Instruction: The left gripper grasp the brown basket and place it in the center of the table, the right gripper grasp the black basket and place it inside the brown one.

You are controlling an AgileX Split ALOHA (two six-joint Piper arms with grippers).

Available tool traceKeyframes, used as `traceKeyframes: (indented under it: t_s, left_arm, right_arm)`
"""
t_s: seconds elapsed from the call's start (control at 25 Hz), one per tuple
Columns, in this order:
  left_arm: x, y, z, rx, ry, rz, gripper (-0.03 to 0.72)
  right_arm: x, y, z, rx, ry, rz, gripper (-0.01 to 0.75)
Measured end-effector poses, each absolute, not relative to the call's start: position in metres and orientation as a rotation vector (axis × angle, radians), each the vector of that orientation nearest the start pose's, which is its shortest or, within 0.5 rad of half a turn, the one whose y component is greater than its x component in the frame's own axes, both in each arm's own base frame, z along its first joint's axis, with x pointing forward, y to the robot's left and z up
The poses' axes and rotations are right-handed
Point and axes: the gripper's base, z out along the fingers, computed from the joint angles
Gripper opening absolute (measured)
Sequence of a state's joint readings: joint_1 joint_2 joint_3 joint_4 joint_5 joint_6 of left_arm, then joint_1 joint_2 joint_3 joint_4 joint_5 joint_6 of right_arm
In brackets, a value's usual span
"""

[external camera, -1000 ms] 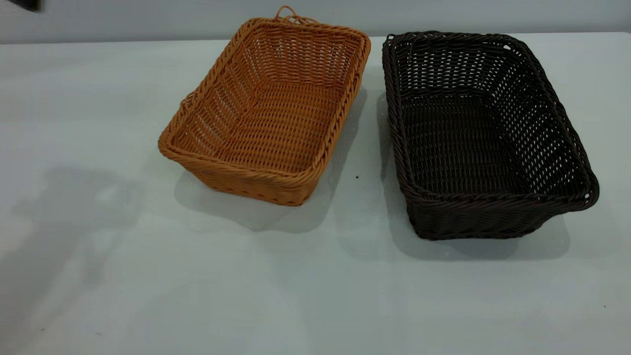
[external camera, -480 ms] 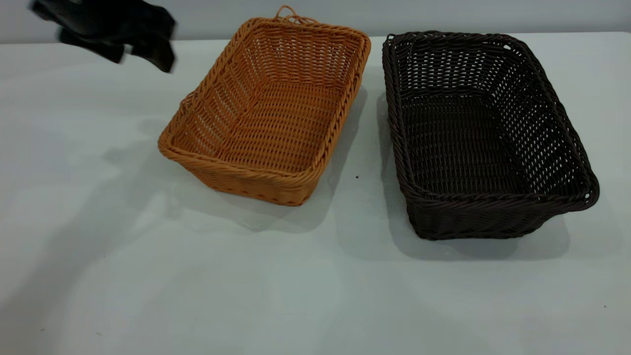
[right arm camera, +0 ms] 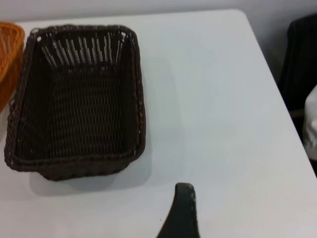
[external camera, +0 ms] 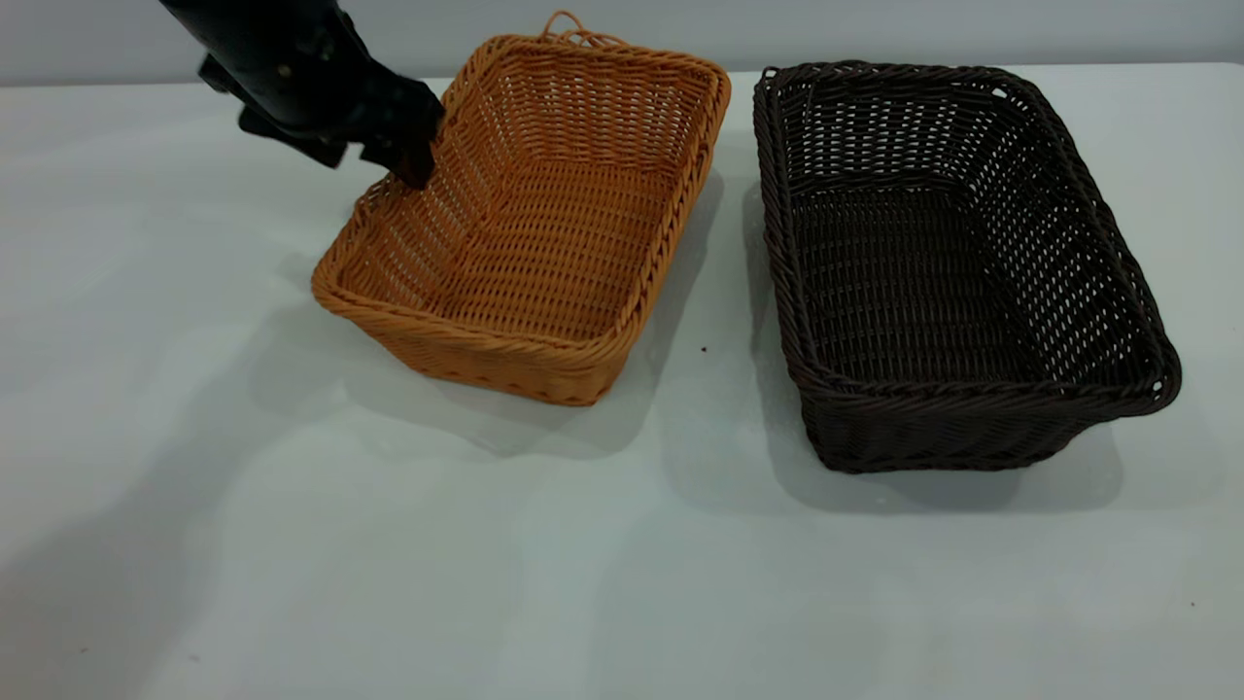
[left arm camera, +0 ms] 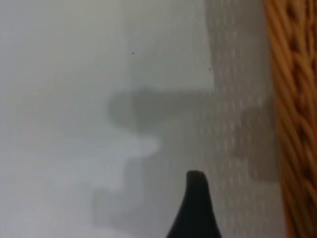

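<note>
Touching left claw (external camera: 403, 160): brown basket (external camera: 544, 243) rim

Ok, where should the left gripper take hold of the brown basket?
Pinch the braided rim of the brown basket on its long left wall, coming down from above. The left gripper is already at that wall, the rim is a firm raised edge, and the sloping woven sides offer little else to clamp.
</note>
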State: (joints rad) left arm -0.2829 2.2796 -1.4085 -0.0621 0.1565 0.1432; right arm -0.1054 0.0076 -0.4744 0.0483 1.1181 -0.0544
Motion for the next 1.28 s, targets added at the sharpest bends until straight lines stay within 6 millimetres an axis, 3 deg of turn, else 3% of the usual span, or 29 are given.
traceKeyframes:
  t_s: [0.12, 0.28, 0.56, 0.64, 0.8, 1.04, 1.28]
  left_arm:
    - [0.448, -0.131, 0.064, 0.460, 2.479, -0.094, 0.501]
    - [0.454, -0.134, 0.053, 0.448, 2.474, -0.100, 0.384]
    - [0.457, -0.137, 0.047, 0.436, 2.440, -0.105, 0.100]
    - [0.458, -0.137, 0.050, 0.430, 2.434, -0.108, 0.084]
    - [0.461, -0.137, 0.078, 0.421, 2.398, -0.114, 0.082]
    - [0.466, -0.125, 0.135, 0.396, 2.282, -0.101, 0.081]
    - [0.465, -0.125, 0.156, 0.390, 2.238, -0.102, 0.081]
  right_arm:
    - [0.005, 0.003, 0.266, 0.054, 2.186, -0.031, 0.591]
    - [0.024, 0.003, 0.271, 0.062, 2.258, -0.004, 0.591]
    - [0.078, 0.011, 0.279, 0.086, 2.395, 0.229, 0.591]
    - [0.096, 0.014, 0.274, 0.086, 2.461, 0.304, 0.591]
    - [0.130, 0.022, 0.257, 0.159, 2.588, 0.531, 0.591]
    - [0.169, 0.033, 0.229, 0.470, 2.692, 0.890, 0.591]
    - [0.193, 0.035, 0.196, 0.756, 2.808, 1.011, 0.591]
